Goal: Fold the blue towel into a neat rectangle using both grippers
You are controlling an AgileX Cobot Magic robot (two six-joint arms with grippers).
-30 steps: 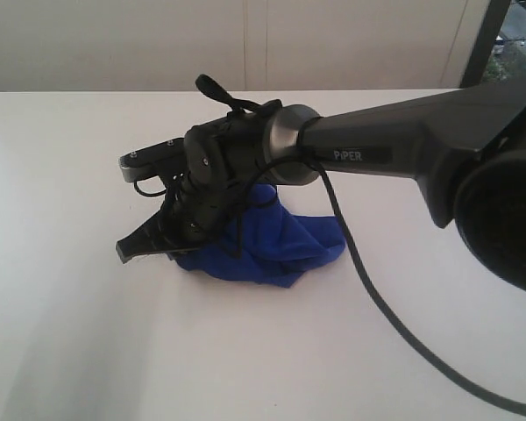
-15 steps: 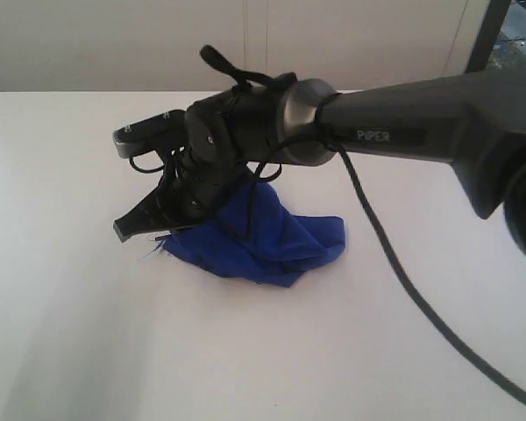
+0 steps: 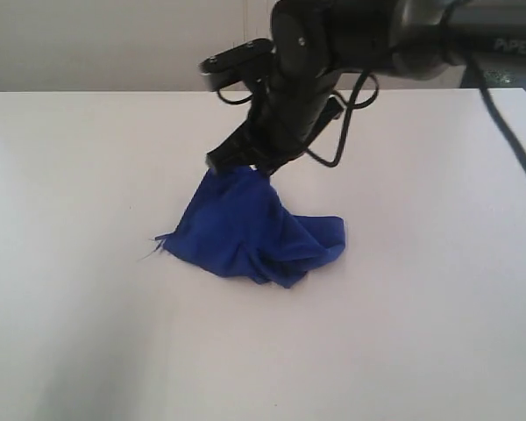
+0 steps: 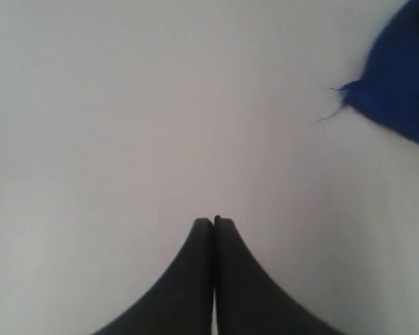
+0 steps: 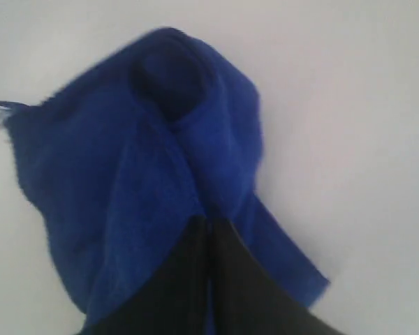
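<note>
The white table fills my screen, bare apart from the job in the middle of it. The right arm reaches in from the far right, a slack cable looping under its wrist. Below it the blue towel lies in a crumpled heap, its far peak drawn up into the right gripper, whose jaws are clamped on a bunched fold of cloth (not a clean corner, as far as I can judge). The left gripper has its jaws pressed together on nothing, above bare table, near the towel's frayed corner but apart from it.

My worry: lifting from this pinch would raise a wad rather than spread an edge, and a thin bite could slip out. The left jaws must open before taking that corner, or they will only shove it.
</note>
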